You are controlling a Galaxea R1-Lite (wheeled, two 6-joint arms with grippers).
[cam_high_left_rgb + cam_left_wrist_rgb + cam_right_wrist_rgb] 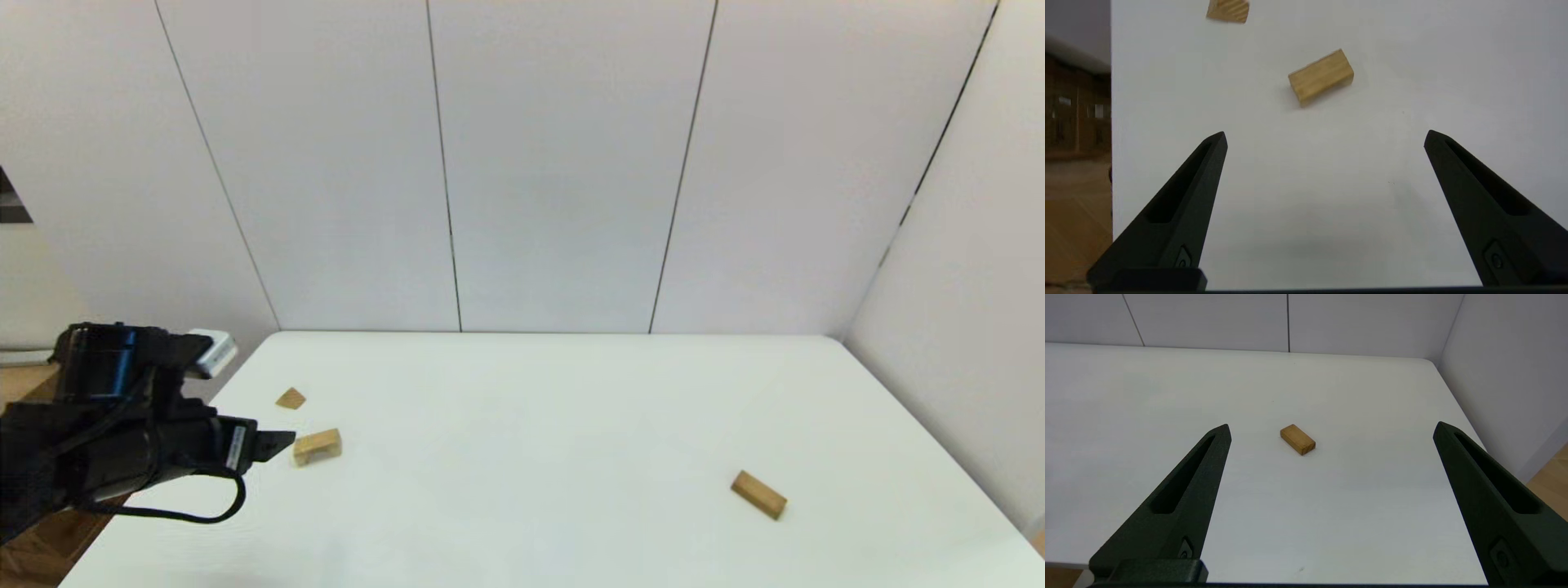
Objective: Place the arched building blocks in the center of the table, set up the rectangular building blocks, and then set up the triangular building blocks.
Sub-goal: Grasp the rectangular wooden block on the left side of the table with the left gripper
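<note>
On my head camera I see the white bench [531,425] with three small wooden blocks on it. The left tool [282,443] is well above the left side of the bench, and its tip points at the arched block [317,447], which lies well below and ahead of it and does not touch it. From the left wrist camera I see the two black fingers [1184,204] wide apart, with nothing between them except the bare bench. The arched block [1321,76] lies ahead of them, turned at an angle, and from here I see only flat faces of it; the notch is not visible to me.

The triangle block [291,398] lies a little farther from me than the arched block, near the left edge of the bench. In the left wrist camera I see only a part of it [1227,10] at the border of the picture.

The rectangle block [759,494] lies flat on the right side of the bench, well apart from the other two, with its long side at an angle. The right arm does not show in my head camera. Its wrist camera looks over the bench from the near side, and the fingers [1184,502] of the right tool [1331,430] are wide apart and hold nothing. The rectangle block [1297,439] lies on the bench well ahead of them, about midway between the two.
</note>
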